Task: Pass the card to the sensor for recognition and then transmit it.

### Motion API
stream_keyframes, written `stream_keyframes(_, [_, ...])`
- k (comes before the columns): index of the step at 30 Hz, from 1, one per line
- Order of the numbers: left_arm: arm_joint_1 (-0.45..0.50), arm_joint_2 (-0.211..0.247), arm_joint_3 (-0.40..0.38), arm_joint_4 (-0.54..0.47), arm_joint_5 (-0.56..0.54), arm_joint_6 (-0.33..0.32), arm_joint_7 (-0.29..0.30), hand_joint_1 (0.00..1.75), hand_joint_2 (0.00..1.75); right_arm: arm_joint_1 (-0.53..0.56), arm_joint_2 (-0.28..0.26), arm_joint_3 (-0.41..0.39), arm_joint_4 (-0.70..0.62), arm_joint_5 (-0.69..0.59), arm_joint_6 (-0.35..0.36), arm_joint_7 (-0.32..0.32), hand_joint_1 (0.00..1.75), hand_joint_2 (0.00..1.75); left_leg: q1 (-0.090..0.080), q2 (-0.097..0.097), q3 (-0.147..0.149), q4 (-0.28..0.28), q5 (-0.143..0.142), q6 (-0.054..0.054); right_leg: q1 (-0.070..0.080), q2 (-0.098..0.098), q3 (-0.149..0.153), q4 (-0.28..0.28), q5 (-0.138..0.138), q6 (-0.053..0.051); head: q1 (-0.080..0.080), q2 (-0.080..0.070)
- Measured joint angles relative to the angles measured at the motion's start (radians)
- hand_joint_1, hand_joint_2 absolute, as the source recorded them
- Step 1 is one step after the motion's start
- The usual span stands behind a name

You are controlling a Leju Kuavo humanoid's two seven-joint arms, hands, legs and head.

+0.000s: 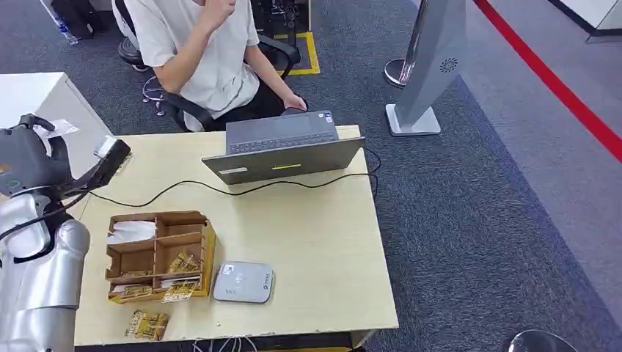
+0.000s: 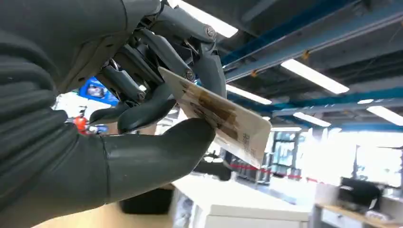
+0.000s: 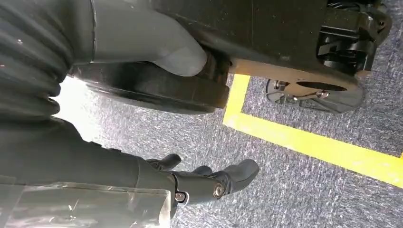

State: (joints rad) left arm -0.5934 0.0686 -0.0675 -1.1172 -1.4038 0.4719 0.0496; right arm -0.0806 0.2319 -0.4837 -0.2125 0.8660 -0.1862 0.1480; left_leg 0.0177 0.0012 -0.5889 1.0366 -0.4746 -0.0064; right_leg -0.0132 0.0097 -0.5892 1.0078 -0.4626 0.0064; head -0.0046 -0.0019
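My left hand (image 1: 70, 165) is raised over the table's far left corner. It pinches a pale card (image 1: 107, 147) between thumb and fingers. In the left wrist view the card (image 2: 223, 121) shows brown print and sticks out past the thumb of the left hand (image 2: 157, 114). The white card sensor (image 1: 243, 282) lies flat near the table's front edge, well below and to the right of the card. My right hand (image 3: 119, 166) hangs over grey carpet, holding nothing, with its fingers (image 3: 214, 183) apart from the thumb.
A wooden compartment box (image 1: 158, 253) with snack packets stands left of the sensor. A loose packet (image 1: 149, 324) lies at the front edge. An open laptop (image 1: 282, 150) with a black cable sits at the back. A person (image 1: 209, 55) sits behind it. A white cabinet (image 1: 37, 99) stands on the left.
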Motion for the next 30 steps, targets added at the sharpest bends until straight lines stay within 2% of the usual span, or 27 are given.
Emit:
stream_keyframes(3, [0.034,-0.008,-0.022,-0.057,-0.001,0.0,-0.001,1.75,1.75,0.0,0.0,0.0,0.0,0.0,0.0,0.0,0.0,1.75,0.0,0.0,0.0,0.0,0.0,0.0,0.0,0.0,0.0,0.0,0.0,0.0,0.0,0.0])
stream_keyframes(7, [0.079,-0.029,-0.073,-0.143,0.004,0.03,-0.06,1.75,1.75,0.0,0.0,-0.002,0.0,0.001,-0.003,0.0,0.0,1.75,0.0,0.0,0.0,0.0,0.0,0.001,0.0,0.0,-0.001,0.0,0.0,0.0,-0.001,0.0])
stream_keyframes(11, [0.147,-0.073,-0.213,-0.274,-0.037,0.035,-0.062,1.75,1.75,-0.001,0.001,-0.016,0.0,-0.002,-0.019,0.011,0.0,1.75,-0.001,-0.002,-0.001,0.0,-0.001,0.001,0.0,-0.003,0.0,-0.001,0.0,0.0,0.0,0.0])
stream_keyframes(14, [0.174,-0.098,-0.307,-0.332,-0.052,0.031,-0.05,1.75,1.75,-0.003,0.002,-0.021,0.0,-0.004,-0.02,0.017,0.0,1.75,-0.001,-0.001,-0.001,0.0,-0.001,0.002,-0.001,-0.002,0.0,-0.001,0.0,0.001,0.0,0.0])
stream_keyframes(17, [0.189,-0.108,-0.365,-0.371,-0.043,0.018,-0.051,1.75,1.75,-0.003,0.002,-0.026,0.0,-0.006,-0.02,0.017,0.0,1.75,-0.001,0.0,-0.001,0.0,-0.002,0.003,-0.001,-0.002,-0.001,-0.001,0.0,0.001,0.0,0.0])
stream_keyframes(22, [0.233,-0.119,-0.47,-0.43,-0.022,-0.068,-0.072,1.75,1.75,-0.003,0.003,-0.043,0.0,-0.021,-0.02,0.015,0.0,1.75,-0.001,-0.001,-0.001,0.0,-0.002,0.003,-0.001,-0.002,0.0,-0.001,-0.001,0.001,0.0,0.0])
stream_keyframes(26, [0.29,-0.117,-0.58,-0.467,-0.001,-0.129,-0.062,1.75,1.75,-0.004,0.003,-0.056,0.0,-0.024,-0.02,0.012,0.0,1.75,-0.001,-0.001,-0.001,0.0,-0.002,0.003,-0.001,-0.002,-0.001,-0.001,-0.001,0.001,0.0,0.0])
stream_keyframes(30, [0.34,-0.096,-0.658,-0.476,0.03,-0.282,-0.019,1.75,1.75,-0.004,0.003,-0.083,-0.002,-0.05,-0.021,0.008,0.0,1.75,-0.001,-0.001,-0.001,0.0,-0.003,0.002,-0.001,-0.002,0.0,-0.001,-0.002,0.001,0.0,0.0])
